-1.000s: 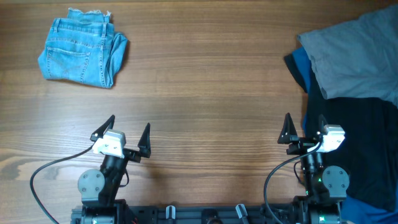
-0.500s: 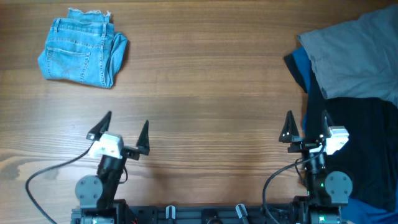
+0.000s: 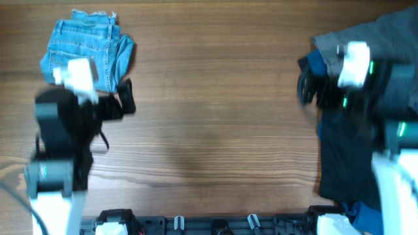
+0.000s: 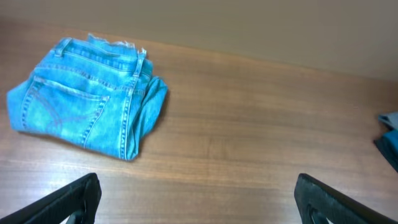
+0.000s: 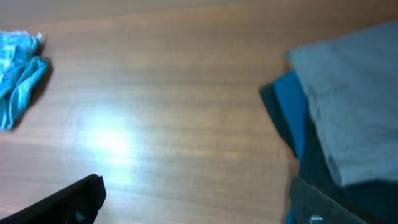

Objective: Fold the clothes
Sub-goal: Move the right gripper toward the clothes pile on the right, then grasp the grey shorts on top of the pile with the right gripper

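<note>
A mid-grey cloth (image 3: pixel 385 46) lies on top of the pile at the table's far right. It also shows in the right wrist view (image 5: pixel 354 99); its shape as shorts does not show. My right gripper (image 3: pixel 346 91) is raised above the pile's left edge, open and empty (image 5: pixel 193 199). My left gripper (image 3: pixel 91 104) is raised at the left, just in front of the denim shorts, open and empty (image 4: pixel 196 199). Both arms are blurred in the overhead view.
Folded light-blue denim shorts (image 3: pixel 88 52) lie at the far left, also in the left wrist view (image 4: pixel 87 112). A black garment (image 3: pixel 353 156) and a blue one (image 5: pixel 289 106) lie under the grey cloth. The wooden table (image 3: pixel 215 98) spans the middle.
Both arms have risen from the front edge and swung away from it. The left now hovers by the denim shorts, the right over the pile. Both stay open.
</note>
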`<control>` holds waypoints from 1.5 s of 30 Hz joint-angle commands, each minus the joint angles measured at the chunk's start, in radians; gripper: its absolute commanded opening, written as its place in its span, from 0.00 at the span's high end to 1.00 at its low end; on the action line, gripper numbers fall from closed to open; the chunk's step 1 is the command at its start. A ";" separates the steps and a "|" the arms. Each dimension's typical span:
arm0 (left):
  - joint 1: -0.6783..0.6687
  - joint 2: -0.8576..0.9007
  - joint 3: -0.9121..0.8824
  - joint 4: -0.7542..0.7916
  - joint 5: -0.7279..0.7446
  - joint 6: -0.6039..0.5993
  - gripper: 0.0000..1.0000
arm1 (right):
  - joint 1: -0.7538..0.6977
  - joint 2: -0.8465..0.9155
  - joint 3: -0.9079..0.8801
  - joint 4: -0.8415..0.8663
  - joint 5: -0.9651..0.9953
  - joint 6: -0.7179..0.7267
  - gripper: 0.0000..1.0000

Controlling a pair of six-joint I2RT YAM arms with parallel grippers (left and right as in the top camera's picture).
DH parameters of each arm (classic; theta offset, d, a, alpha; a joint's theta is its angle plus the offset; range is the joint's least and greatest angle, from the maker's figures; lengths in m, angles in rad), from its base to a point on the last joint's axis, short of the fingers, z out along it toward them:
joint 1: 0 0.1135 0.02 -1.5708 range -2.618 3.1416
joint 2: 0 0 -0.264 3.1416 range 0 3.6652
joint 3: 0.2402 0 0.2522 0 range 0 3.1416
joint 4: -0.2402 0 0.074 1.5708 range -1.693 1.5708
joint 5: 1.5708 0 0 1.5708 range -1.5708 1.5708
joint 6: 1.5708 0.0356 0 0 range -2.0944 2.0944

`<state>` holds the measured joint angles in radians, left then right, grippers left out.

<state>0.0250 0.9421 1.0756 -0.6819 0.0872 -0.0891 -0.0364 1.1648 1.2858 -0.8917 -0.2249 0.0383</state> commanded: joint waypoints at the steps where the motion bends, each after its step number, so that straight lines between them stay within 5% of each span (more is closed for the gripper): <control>1: -0.006 0.243 0.251 -0.181 0.027 -0.024 0.00 | -0.012 0.290 0.370 -0.188 -0.006 -0.013 0.00; 7: -0.007 0.402 0.353 -0.248 0.096 -0.024 0.00 | -0.039 0.523 0.512 -0.161 0.082 -0.039 0.03; 8: -0.008 0.402 0.353 -0.248 0.114 -0.024 0.00 | -0.061 0.565 0.512 -0.173 0.171 0.037 0.10; 10: -0.007 0.402 0.353 -0.248 0.114 -0.024 0.00 | -0.124 0.657 0.512 -0.202 0.291 0.189 0.08; 13: -0.007 0.403 0.353 -0.243 0.114 -0.024 0.00 | -0.204 0.798 0.512 -0.180 0.230 0.252 0.08; 16: -0.007 0.403 0.353 -0.232 0.114 -0.024 0.00 | -0.249 0.936 0.512 -0.101 0.257 0.258 0.26; 19: -0.007 0.403 0.353 -0.231 0.114 -0.024 0.00 | -0.273 1.027 0.512 -0.086 0.290 0.233 0.30; 26: -0.007 0.403 0.351 -0.232 0.114 -0.024 0.00 | -0.290 1.038 0.506 -0.221 0.335 0.230 0.21; 29: -0.007 0.420 0.351 -0.232 0.114 -0.024 0.00 | -0.280 1.038 0.505 -0.043 0.021 -0.113 0.21; 31: -0.008 0.427 0.352 -0.232 0.114 -0.024 0.00 | -0.253 1.039 0.491 -0.032 0.001 -0.177 0.21; 37: -0.007 0.429 0.351 -0.232 0.114 -0.024 0.00 | -0.236 1.075 0.466 -0.008 0.368 0.043 0.30; 43: -0.007 0.429 0.352 -0.231 0.114 -0.024 0.00 | -0.269 1.078 0.466 0.022 0.358 0.042 0.33; 45: -0.007 0.429 0.352 -0.228 0.114 -0.024 0.00 | -0.269 1.078 0.466 0.000 0.273 -0.070 0.33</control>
<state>0.0242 1.3636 1.4075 -0.9161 0.1848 -0.1036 -0.3069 2.2223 1.7599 -0.8738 0.1051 0.0551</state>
